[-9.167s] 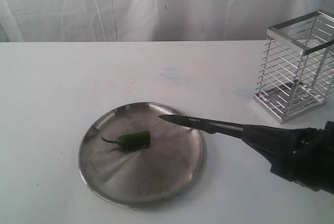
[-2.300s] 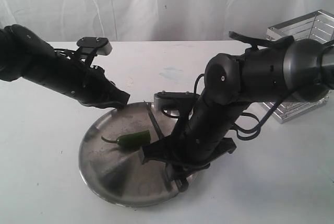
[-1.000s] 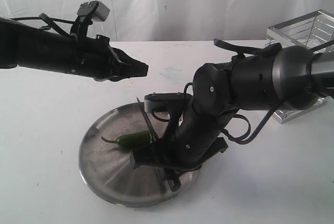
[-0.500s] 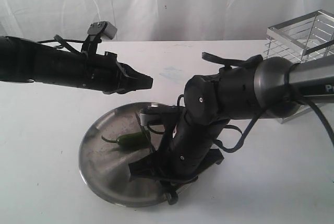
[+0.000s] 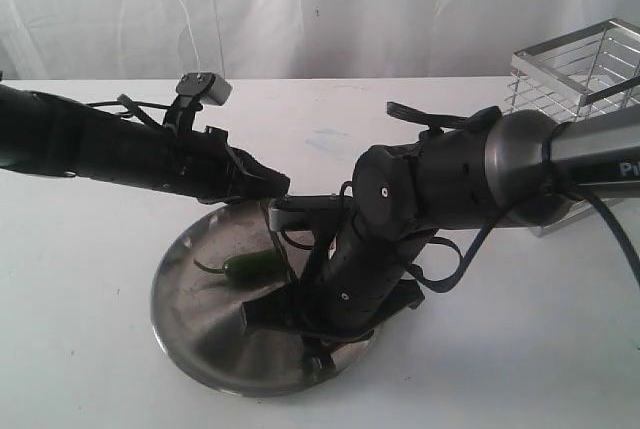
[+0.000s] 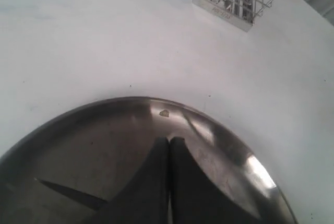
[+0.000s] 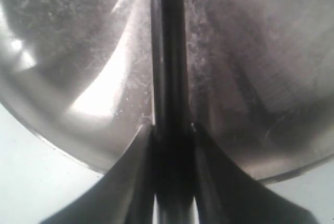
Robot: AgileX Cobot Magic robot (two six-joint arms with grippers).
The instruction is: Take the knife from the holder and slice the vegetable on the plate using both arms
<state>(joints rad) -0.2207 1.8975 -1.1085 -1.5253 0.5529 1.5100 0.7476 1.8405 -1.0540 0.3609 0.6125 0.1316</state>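
Both arms at the plate; the right one has the knife.

Your right gripper (image 7: 172, 130) is clamped on the knife (image 7: 169, 67), whose dark length runs out between the fingers, low over the plate (image 5: 172, 321). Your left gripper (image 6: 169, 143) has its fingertips pressed together with nothing between them, poised over the plate's far edge. The vegetable (image 5: 247, 266) lies on the plate, left of centre in the exterior view, stem pointing left, just beside the right arm (image 5: 440, 189). Whether the blade touches it, you cannot tell. The holder (image 5: 575, 74) stands well apart, far right on the table (image 5: 80, 279).
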